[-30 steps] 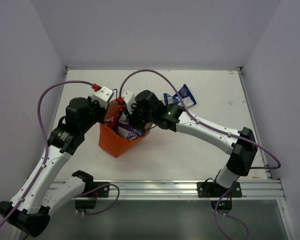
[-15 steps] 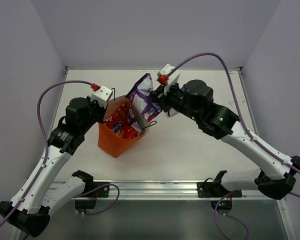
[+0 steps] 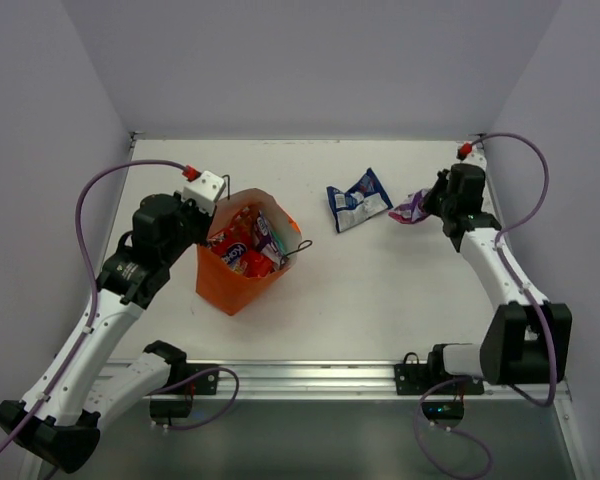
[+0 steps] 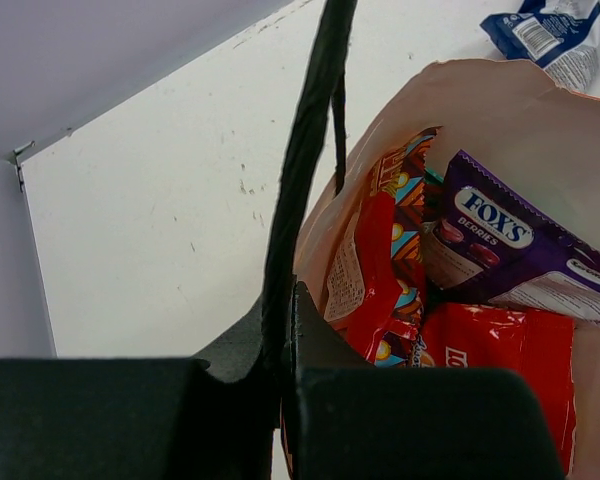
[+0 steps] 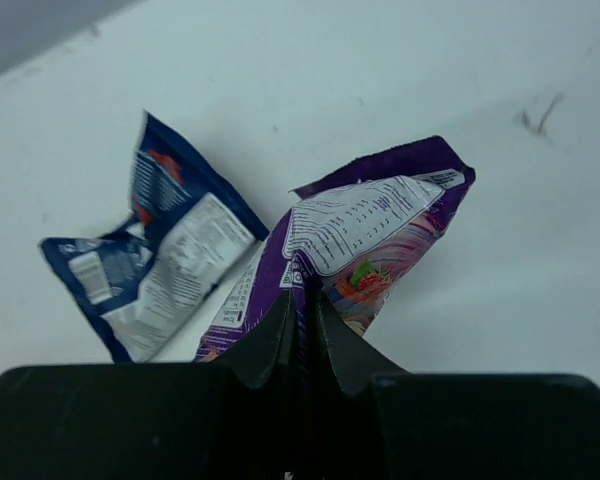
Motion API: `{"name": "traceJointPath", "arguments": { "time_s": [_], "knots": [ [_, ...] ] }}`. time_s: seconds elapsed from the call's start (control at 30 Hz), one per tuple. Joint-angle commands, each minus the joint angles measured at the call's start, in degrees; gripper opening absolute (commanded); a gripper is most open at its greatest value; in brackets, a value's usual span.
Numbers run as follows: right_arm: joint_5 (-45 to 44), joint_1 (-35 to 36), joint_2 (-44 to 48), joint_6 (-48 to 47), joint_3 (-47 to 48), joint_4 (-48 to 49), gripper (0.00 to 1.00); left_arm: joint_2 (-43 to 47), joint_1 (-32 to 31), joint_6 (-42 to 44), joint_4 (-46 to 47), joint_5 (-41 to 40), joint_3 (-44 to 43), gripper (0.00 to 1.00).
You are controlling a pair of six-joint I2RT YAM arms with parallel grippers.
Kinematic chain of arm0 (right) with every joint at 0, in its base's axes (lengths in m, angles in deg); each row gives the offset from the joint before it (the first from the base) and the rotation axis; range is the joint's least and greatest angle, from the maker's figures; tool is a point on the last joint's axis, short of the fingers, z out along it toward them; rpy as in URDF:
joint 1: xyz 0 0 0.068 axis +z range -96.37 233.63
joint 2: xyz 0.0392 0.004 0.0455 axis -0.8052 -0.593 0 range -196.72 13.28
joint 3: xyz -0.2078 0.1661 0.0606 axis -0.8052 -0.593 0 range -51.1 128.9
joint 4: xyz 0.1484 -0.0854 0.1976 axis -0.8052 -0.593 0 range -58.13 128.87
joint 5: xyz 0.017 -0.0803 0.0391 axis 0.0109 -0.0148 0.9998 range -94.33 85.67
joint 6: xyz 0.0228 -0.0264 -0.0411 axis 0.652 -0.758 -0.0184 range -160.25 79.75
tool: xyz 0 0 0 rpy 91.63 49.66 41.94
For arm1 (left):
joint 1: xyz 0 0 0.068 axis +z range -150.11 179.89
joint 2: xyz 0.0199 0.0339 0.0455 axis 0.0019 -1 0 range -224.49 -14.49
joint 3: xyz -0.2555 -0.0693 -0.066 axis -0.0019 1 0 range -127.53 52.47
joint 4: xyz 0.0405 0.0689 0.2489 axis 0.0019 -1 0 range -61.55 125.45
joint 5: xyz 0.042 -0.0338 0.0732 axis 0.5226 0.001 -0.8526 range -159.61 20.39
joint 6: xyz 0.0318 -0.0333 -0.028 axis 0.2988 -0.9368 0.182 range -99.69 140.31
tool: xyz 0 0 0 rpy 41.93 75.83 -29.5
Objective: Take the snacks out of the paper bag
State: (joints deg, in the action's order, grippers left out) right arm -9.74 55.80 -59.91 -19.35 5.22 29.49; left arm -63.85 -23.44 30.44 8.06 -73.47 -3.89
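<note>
pinching purple packet [image 5: 365, 235], right gripper [image 5: 302, 300], in the air

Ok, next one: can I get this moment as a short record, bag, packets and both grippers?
bag: orange paper bag, upright, open
left gripper: shut on the bag's black handle
right gripper: shut on a purple packet, far right of the table
out on table: blue-white packet
inside bag: purple Fox's packet, red packets

White tabletop [image 3: 380, 290], plain lilac-grey walls [image 3: 310, 65], possibly metal front rail [image 3: 360, 378].
</note>
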Motion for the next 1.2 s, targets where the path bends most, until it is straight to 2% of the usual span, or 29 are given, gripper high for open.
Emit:
{"name": "traceJointPath", "arguments": {
  "time_s": [0.0,0.1,0.13,0.2,0.23,0.27,0.3,0.37,0.47,0.53,0.6,0.67,0.73,0.77,0.87,0.97,1.17],
  "knots": [
    [4.8,-4.17,-4.23,10.03,-1.91,8.51,0.0,0.94,0.04,2.0,10.08,-1.07,-3.41,0.0],
    [3.48,-5.25,-8.98,11.09,-2.79,8.86,0.0,1.2,0.04,2.0,10.08,-0.98,-3.32,0.0],
    [3.39,-5.42,-9.95,11.35,-2.79,7.29,0.14,1.2,0.04,2.0,10.08,-0.98,-3.23,0.0],
    [4.0,-5.51,-11.36,11.09,-2.09,4.57,0.35,1.2,0.04,2.0,9.91,-0.63,-3.23,0.0],
    [4.44,-5.51,-11.19,11.35,-1.56,1.16,0.57,1.2,0.04,2.0,9.99,-0.45,-3.23,0.0],
    [5.14,-5.17,-9.36,11.35,-0.6,-0.18,0.65,1.2,0.04,2.0,9.91,-0.19,-3.32,0.0],
    [5.06,-4.73,-7.69,11.44,-0.24,-1.15,0.78,1.2,0.04,1.91,9.91,-0.01,-3.32,0.0],
    [5.06,-2.11,-3.82,10.65,1.33,-4.05,0.87,1.11,0.04,2.0,9.82,0.17,-3.41,0.0],
    [4.7,5.61,2.77,7.49,6.24,-8.01,0.9,1.02,0.04,2.0,9.64,0.43,-3.32,0.0],
    [7.85,10.28,5.68,5.38,11.33,-10.64,0.89,1.02,0.04,1.82,9.56,0.43,-3.14,0.0],
    [9.01,19.41,6.74,2.93,14.6,-12.05,0.86,0.94,0.04,1.73,9.56,0.34,-3.14,0.0],
    [11.89,28.1,6.31,2.04,19.34,-12.76,0.82,0.94,0.04,1.73,9.56,0.08,-2.97,0.0],
    [15.68,32.95,3.51,2.83,24.42,-14.68,0.8,0.94,0.04,1.65,9.47,-0.36,-2.97,0.0],
    [14.82,38.55,2.45,2.13,25.94,-15.22,0.79,0.94,0.04,1.73,9.56,-0.27,-2.97,0.0],
    [10.78,47.1,-3.52,-0.69,32.09,-18.2,0.78,1.2,0.04,1.56,9.47,-0.1,-3.06,0.0],
    [8.05,51.51,-9.77,-1.74,37.19,-20.67,0.78,1.29,0.04,1.65,9.12,-0.18,-3.23,0.0],
    [5.5,53.11,-19.69,-2.1,41.33,-22.08,0.72,1.99,0.04,1.73,8.5,-0.89,-3.06,0.0]
  ]
}}
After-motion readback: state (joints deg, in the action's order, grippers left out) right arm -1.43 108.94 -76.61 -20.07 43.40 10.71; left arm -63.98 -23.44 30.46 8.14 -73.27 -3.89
